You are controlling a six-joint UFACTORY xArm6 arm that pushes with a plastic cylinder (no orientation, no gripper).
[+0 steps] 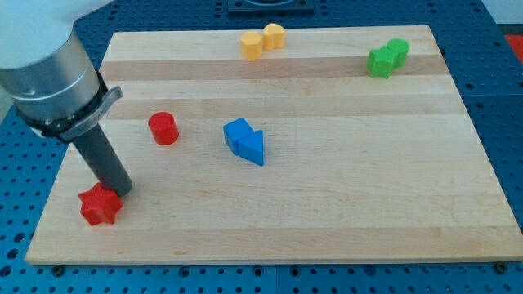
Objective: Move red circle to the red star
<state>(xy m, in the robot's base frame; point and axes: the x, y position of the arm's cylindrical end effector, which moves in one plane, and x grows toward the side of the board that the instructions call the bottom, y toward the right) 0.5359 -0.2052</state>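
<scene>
No pincer fitted: only my tip (122, 191), touching red star (100, 205); red circle (163, 128) up-right, apart.

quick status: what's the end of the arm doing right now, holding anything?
No hand on this arm, only a rod: nothing held.
My tip rests on the board right beside the red star, at its upper right.
Red circle sits apart, untouched.
</scene>
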